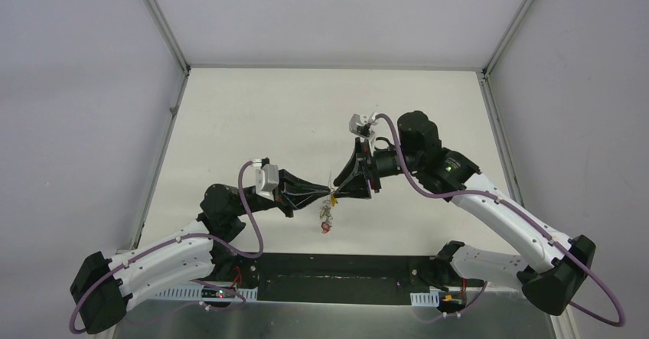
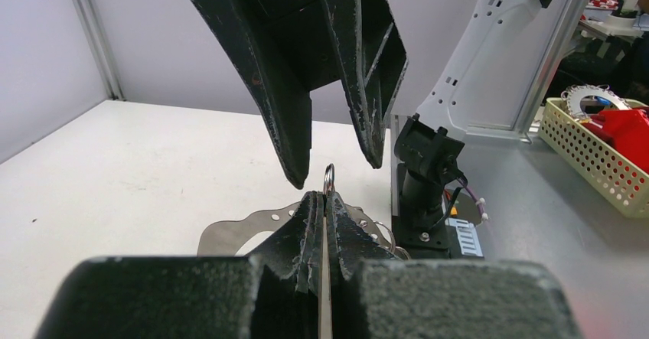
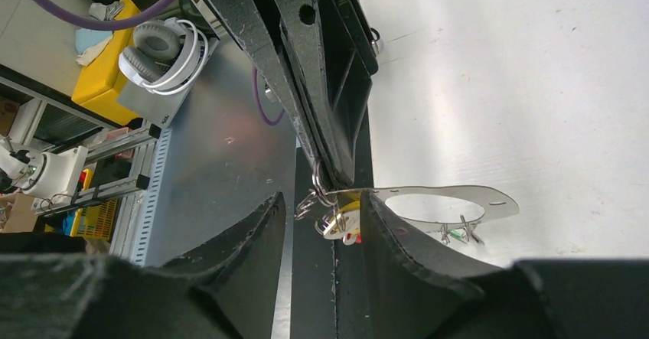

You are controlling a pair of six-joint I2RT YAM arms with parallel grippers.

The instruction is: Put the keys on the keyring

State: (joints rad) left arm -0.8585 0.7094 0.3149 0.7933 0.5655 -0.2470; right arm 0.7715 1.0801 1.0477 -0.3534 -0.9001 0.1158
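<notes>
The left gripper (image 2: 325, 198) was clenched tight, with a small silvery wire ring (image 3: 317, 180) standing just proud of its fingertips. In the right wrist view the large, thin, grey, flat metal keyring (image 3: 490, 199) reached out from that same pinch, so it seemed to be held there too, though the contact itself was hidden. The keyring hung in the air above the white table (image 1: 252, 117), roughly level, its long axis running sideways away from the left fingertips. The right gripper (image 3: 321, 197) faced the left one tip to tip, its jaws apart and gripping nothing. Between them dangled a cluster of small silvery keys (image 3: 334, 224) with a yellow tag (image 3: 350, 205) and a red one, closer to one finger. The coming move probably turned on that: the cluster lay straight ahead of the right gripper, directly below the left's pinch. By count there were one keyring, two grippers and three tag colours in sight, the green-tagged keys (image 3: 459, 234) hanging farther along the loop; the keys themselves overlapped too much to number
</notes>
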